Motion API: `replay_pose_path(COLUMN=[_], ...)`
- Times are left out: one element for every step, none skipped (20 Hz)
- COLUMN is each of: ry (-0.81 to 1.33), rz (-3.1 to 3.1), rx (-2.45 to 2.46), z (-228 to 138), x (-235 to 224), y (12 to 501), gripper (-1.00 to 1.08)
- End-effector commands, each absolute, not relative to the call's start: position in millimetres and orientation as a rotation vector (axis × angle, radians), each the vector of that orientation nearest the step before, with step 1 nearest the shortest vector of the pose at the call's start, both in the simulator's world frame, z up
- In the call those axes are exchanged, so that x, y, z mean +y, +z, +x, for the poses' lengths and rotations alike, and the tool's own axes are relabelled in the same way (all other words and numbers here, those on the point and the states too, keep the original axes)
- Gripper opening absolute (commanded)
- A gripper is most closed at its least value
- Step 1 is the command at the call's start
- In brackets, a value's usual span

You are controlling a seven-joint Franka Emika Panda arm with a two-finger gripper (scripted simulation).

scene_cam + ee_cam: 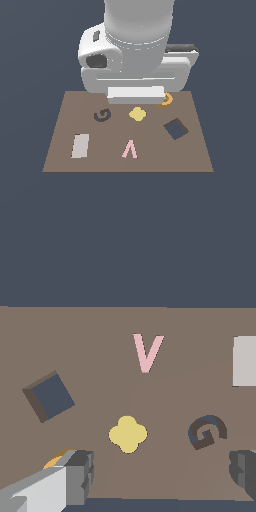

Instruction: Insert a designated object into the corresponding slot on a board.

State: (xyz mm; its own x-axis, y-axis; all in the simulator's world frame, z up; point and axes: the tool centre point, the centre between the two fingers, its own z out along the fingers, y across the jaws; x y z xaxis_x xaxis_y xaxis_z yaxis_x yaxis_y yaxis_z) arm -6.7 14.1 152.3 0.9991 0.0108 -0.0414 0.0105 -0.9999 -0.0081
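The end effector (160, 476) hangs low over the board (65, 150) with fingers spread wide, gripping nothing — the orange spiral piece (167, 100) lies beside one finger (75, 476), well apart from the dark spiral slot (102, 115).

On the board (60, 155): slot (102, 115) toward exterior view's left, blob (137, 114) middle, square recess (175, 129) right, "A" (129, 149) in front, spiral piece (166, 100) far right corner.

Orange spiral piece (166, 100) at the brown board's (65, 155) far edge, partly hidden, dark spiral slot (102, 115) well apart.
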Motion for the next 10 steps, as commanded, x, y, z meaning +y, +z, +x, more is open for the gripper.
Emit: replay_pose_path(ry=[0.065, 0.065, 0.065, 0.065, 0.064, 0.064, 0.064, 0.063, 0.063, 0.062], rz=[-3.133, -3.133, -3.133, -3.133, -3.133, -3.133, -3.133, -3.133, -3.133, -3.133], rx=[-0.017, -0.016, -0.013, -0.008, -0.001, 0.008, 0.019, 0.031, 0.046, 0.063], z=[-6.7, -6.7, -7.0, -7.5, -8.1, -8.9, -9.8, -11.0, -12.3, -13.8], x=[14.1, 14.1, 14.2, 14.4, 14.6, 14.9, 15.3, 15.8, 16.3, 16.9], y=[152.3, 152.2, 152.0, 151.7, 151.3, 150.8, 150.1, 149.4, 148.5, 147.5], gripper=[1.0, 1.0, 1.0, 1.0, 1.0, 1.0, 1.0, 1.0, 1.0, 1.0])
